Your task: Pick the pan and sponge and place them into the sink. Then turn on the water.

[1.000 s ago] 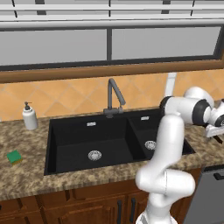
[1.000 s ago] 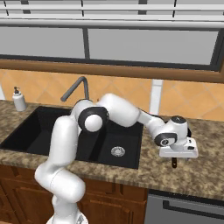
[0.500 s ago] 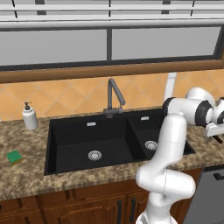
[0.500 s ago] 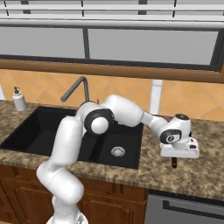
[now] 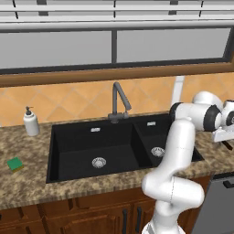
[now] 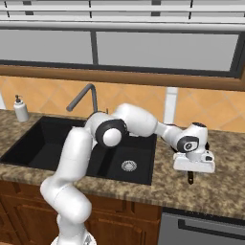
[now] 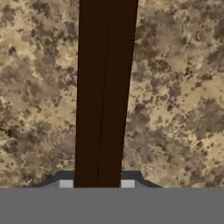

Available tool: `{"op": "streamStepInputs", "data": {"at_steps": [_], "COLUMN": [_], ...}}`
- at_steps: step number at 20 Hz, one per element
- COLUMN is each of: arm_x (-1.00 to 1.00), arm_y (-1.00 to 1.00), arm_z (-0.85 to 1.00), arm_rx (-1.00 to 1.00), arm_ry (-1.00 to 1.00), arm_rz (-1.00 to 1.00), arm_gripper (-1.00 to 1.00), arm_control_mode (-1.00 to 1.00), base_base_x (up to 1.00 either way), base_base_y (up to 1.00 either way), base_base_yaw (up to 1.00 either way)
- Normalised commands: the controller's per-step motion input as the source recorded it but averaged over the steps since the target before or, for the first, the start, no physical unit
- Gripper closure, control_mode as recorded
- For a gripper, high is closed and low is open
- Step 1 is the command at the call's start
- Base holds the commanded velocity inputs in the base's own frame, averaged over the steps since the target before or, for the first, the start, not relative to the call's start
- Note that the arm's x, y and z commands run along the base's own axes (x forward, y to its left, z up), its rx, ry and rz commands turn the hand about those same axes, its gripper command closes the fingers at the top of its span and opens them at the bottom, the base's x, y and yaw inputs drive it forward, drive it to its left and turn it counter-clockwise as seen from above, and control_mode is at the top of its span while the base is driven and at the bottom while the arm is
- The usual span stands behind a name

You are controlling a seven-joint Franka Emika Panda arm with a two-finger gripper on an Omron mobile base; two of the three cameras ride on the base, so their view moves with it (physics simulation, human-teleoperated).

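A dark brown pan handle runs straight up the hand view over the speckled granite counter. My gripper is shut on it, one fingertip pressed to each side. In the right base view the gripper points down at the counter right of the sink, and a stub of the handle shows under the hand. The pan's round body is hidden. The green sponge lies on the counter left of the black double-basin sink. No water runs from the grey faucet.
A white soap dispenser stands behind the sponge at the back left. A window and tiled backsplash back the counter. A dishwasher front sits below the counter on the right. The arm reaches across the small basin.
The fingers have closed onto the pan handle. The hand has barely moved over the counter; the sponge and sink are unchanged.
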Motion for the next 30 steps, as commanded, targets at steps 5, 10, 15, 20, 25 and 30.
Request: {"op": "streamStepInputs", "data": {"at_steps": [5,10,15,20,25,30], "arm_x": [-0.44,-0.63,-0.95,-0.96,-0.74,-0.38], "arm_y": [0.95,0.89,0.52,0.5,0.72,0.88], "arm_z": [-0.83,-0.12,0.51,0.98,1.0,0.82], "arm_rx": [0.0,0.0,0.0,-0.01,0.0,0.0], "arm_ry": [-0.02,-0.22,-0.42,-0.39,-0.19,0.02], "arm_rz": [0.0,0.01,0.0,0.0,0.0,0.07], "arm_gripper": [1.0,1.0,1.0,1.0,1.0,1.0], "arm_control_mode": [-1.0,-1.0,-1.0,-1.0,-1.0,-1.0], "base_base_x": [0.0,0.0,0.0,0.0,0.0,0.0], "base_base_y": [0.0,0.0,0.0,0.0,0.0,0.0], "base_base_yaw": [0.0,0.0,0.0,0.0,0.0,0.0]}}
